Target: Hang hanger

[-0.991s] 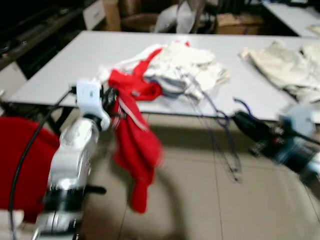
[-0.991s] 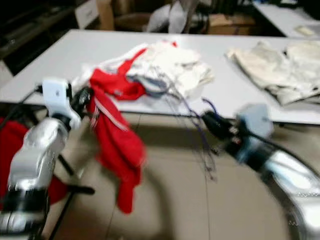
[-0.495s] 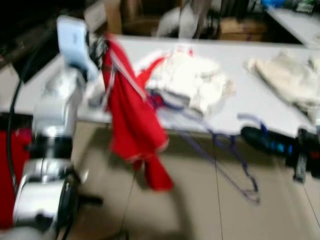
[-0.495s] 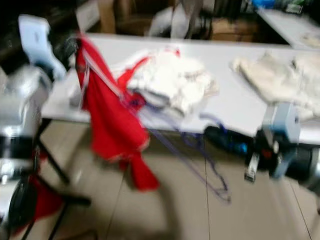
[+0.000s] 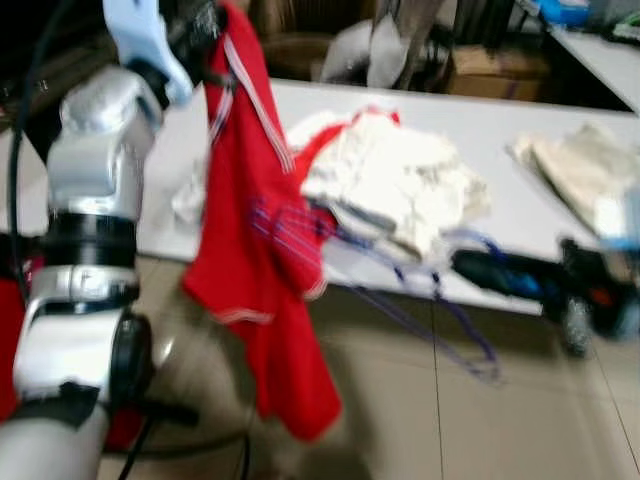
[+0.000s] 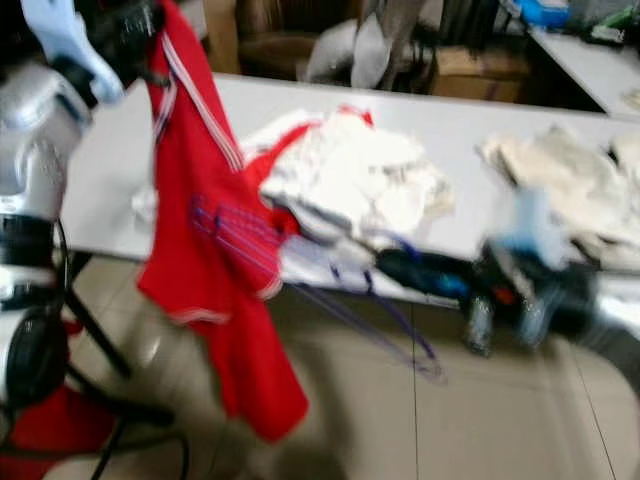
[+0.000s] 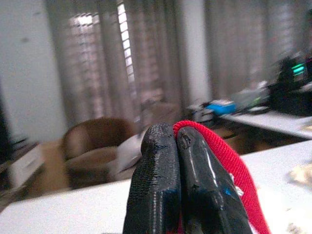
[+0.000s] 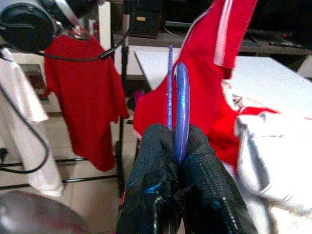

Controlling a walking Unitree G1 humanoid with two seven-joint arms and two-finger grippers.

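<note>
Your left end effector (image 7: 178,190) is clamped on the red garment (image 5: 262,270), raised beside the counter (image 5: 490,130), while your right end effector (image 8: 181,170) pinches the blue hanger (image 8: 181,105); judged mid-dressing, you next thread it inside.

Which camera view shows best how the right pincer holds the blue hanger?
The right wrist view: the right pincer is shut on the blue hanger, sharp and close. The eye views show the hanger blurred, stretching from the red garment to the pincer. The left wrist view shows the left pincer pinching red fabric.
</note>
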